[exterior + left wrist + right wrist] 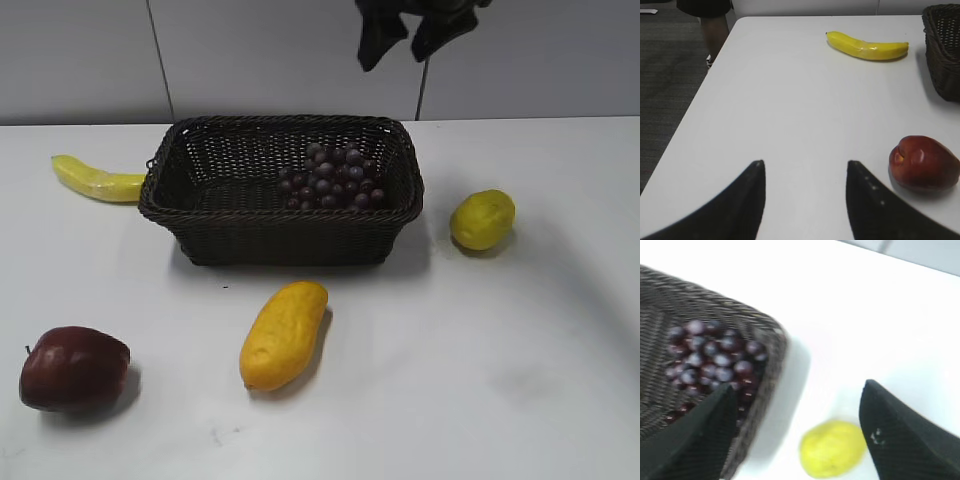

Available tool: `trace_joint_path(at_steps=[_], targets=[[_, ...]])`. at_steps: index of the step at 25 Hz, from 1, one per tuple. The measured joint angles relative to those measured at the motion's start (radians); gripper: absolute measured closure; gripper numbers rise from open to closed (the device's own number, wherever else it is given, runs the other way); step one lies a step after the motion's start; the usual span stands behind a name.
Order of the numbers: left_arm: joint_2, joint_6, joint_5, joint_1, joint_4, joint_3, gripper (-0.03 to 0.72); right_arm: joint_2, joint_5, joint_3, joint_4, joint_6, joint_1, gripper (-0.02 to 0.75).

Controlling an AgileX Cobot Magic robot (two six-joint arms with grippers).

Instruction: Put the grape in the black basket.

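- Right gripper (797,405): fingers spread wide apart, holding nothing; in the exterior view it hangs high above the far right corner of the black basket (285,240).
- Grape (712,362): ahead and to the left of the right gripper's left finger (700,435), lying inside the basket against its right-hand wall; the wrist picture is blurred, so the stem cannot be made out.
- Lemon (832,447): low between the two spread fingers of the right gripper, on the table just outside the basket's right wall, apart from it.
- Left gripper (805,167): fingers spread, empty, poised over bare white table (790,100).
- Apple (922,162): dark red, just right of the left gripper's right finger (875,205), resting on the table.
- Banana (867,46): yellow, well ahead of the left gripper and to the right, lying flat beside the basket's left end.
- Mango (283,335): elongated, yellow-orange, on the table in front of the basket, near neither gripper.
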Motion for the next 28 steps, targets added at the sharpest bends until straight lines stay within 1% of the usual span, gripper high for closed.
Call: trace_joint_path(at_steps=[5,8,11,13,15,19,28], targets=[[0.000,0.000,0.000,0.000,0.000,0.000,0.208,-0.064,0.000,0.049,-0.008,0.007,-0.138,0.163],[0.000,0.000,0.000,0.000,0.000,0.000,0.208,-0.114,0.000,0.112,-0.016,0.009,-0.211,0.163],[0.000,0.000,0.000,0.000,0.000,0.000,0.208,-0.168,0.000,0.172,-0.067,0.009,-0.251,0.164],[0.000,0.000,0.000,0.000,0.000,0.000,0.208,-0.206,0.002,0.216,-0.111,0.009,-0.256,0.164],[0.000,0.000,0.000,0.000,0.000,0.000,0.208,-0.249,0.002,0.273,-0.128,0.011,-0.256,0.164],[0.000,0.000,0.000,0.000,0.000,0.000,0.208,-0.364,0.002,0.410,-0.132,0.012,-0.256,0.164],[0.000,0.000,0.000,0.000,0.000,0.000,0.208,-0.676,-0.002,0.802,-0.137,0.012,-0.256,0.164]])
